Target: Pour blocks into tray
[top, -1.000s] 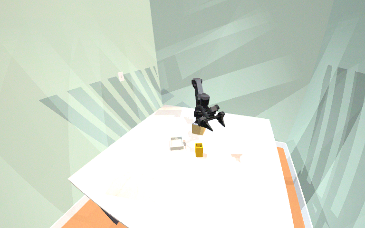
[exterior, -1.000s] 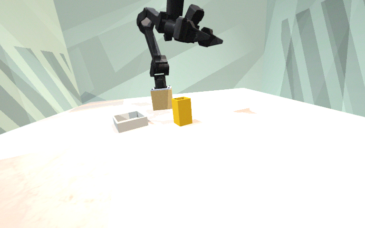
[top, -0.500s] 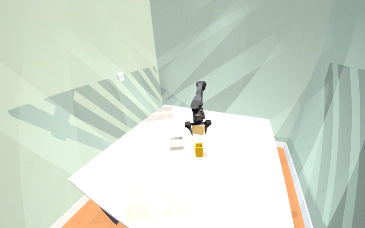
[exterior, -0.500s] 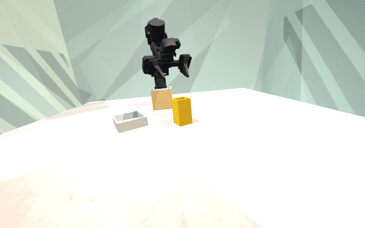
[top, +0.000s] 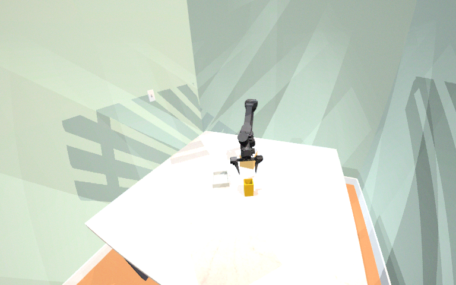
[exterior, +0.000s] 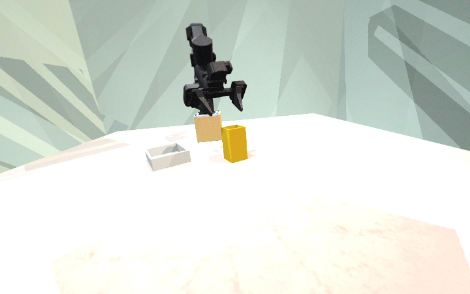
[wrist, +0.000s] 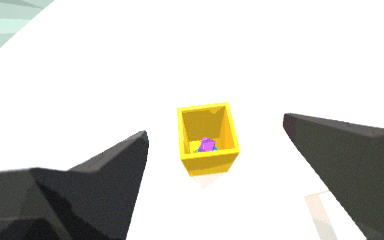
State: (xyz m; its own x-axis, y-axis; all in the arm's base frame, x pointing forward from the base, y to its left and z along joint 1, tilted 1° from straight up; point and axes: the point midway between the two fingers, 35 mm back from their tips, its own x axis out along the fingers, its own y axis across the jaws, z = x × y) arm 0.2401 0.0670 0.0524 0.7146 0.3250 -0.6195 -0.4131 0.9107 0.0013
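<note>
The yellow square cup (top: pixel 249 189) (exterior: pixel 235 144) (wrist: pixel 209 164) stands upright on the table. In the wrist view its open top shows a purple block (wrist: pixel 207 144) at the bottom, with bits of blue beside it; the exact number of blocks is hidden. The shallow pale grey tray (top: pixel 221 184) (exterior: pixel 171 161) lies left of the cup in the top and exterior views, with a gap between them. My gripper (top: pixel 247 173) (exterior: pixel 226 112) (wrist: pixel 215 128) is open and empty, pointing down above the cup, not touching it. In the wrist view the cup shows between the two fingers.
The arm's tan base block (top: pixel 247 164) (exterior: pixel 208 128) stands behind the cup and tray. The white table (top: pixel 295 208) (exterior: pixel 311 173) carries them all; its far edge lies behind the base. A pale shape at the lower right of the wrist view is unclear.
</note>
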